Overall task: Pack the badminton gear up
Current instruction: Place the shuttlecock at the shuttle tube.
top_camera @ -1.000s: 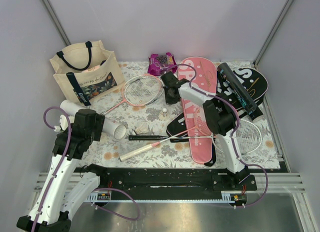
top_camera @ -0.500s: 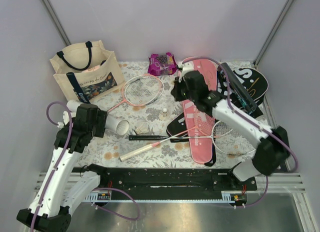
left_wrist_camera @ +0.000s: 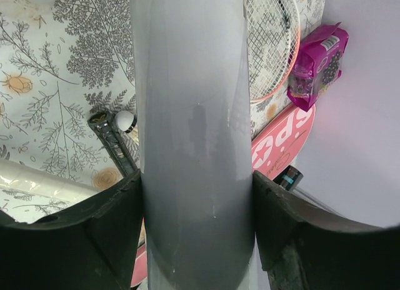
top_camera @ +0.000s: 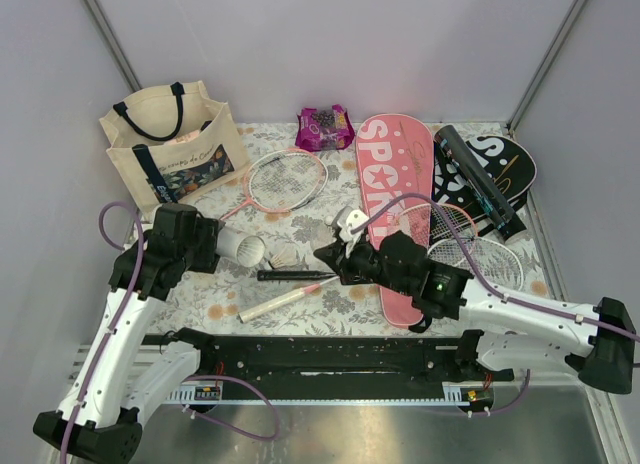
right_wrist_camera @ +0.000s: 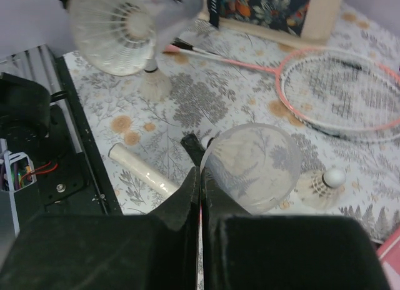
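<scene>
My left gripper (top_camera: 212,246) grips a long white tube (top_camera: 236,248), held level with its open mouth facing right. In the left wrist view the tube (left_wrist_camera: 194,115) fills the gap between the jaws of my left gripper (left_wrist_camera: 197,202). My right gripper (top_camera: 335,254) is well above the mat and shut on the rim of a translucent round cap (right_wrist_camera: 253,168). The right wrist view shows the tube's mouth (right_wrist_camera: 119,27) with feathers inside. One shuttlecock (top_camera: 285,256) lies just past the mouth, another (right_wrist_camera: 322,182) beside the cap. A pink racket (top_camera: 287,179) lies behind.
A pink cover (top_camera: 395,204), two more racket heads (top_camera: 490,262), a black cover (top_camera: 505,159) and a black tube (top_camera: 478,179) lie on the right. A black handle (top_camera: 295,275) and a white handle (top_camera: 280,304) lie in front. The tote (top_camera: 170,144) and the snack packet (top_camera: 325,127) are at the back.
My right arm swung from over the pink cover up and forward to the mat's middle, with the cap facing the tube's mouth. My left arm shifted the tube slightly right.
</scene>
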### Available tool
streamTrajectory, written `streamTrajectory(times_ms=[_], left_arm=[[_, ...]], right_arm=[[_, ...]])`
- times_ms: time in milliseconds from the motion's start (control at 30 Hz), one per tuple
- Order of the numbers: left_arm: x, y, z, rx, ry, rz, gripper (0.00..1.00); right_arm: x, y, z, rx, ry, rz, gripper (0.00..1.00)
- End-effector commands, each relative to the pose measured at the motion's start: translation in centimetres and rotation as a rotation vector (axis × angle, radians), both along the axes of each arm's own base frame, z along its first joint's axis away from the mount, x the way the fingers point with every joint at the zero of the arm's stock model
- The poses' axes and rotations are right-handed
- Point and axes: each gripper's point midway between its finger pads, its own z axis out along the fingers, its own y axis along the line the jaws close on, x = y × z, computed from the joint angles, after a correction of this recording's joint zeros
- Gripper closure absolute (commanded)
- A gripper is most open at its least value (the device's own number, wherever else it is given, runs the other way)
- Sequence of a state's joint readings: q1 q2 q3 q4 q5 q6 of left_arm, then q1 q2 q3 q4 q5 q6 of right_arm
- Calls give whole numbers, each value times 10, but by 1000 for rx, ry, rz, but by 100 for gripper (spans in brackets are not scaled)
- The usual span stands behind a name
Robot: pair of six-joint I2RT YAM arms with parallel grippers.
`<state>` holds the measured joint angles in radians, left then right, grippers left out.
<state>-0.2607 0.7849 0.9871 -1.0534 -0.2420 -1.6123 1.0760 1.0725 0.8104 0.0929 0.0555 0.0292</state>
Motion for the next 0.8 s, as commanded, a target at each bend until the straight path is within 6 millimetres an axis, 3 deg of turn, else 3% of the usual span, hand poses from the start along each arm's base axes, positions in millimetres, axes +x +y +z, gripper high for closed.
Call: streamTrajectory(times_ms=[0, 533, 633, 767], left_arm=[[9, -9, 32, -71, -91, -6, 97], [10, -19, 30, -111, -49, -31, 97], [9, -21, 25, -116, -32, -32, 97], [10, -22, 21, -120, -19, -34, 97]], right_arm=[[-15, 6, 42, 65, -219, 16, 100], [-67, 2, 63, 105, -455, 155, 100], [-80, 8, 65, 100, -512, 206, 100], [-82, 24, 63, 49, -590, 239, 100]])
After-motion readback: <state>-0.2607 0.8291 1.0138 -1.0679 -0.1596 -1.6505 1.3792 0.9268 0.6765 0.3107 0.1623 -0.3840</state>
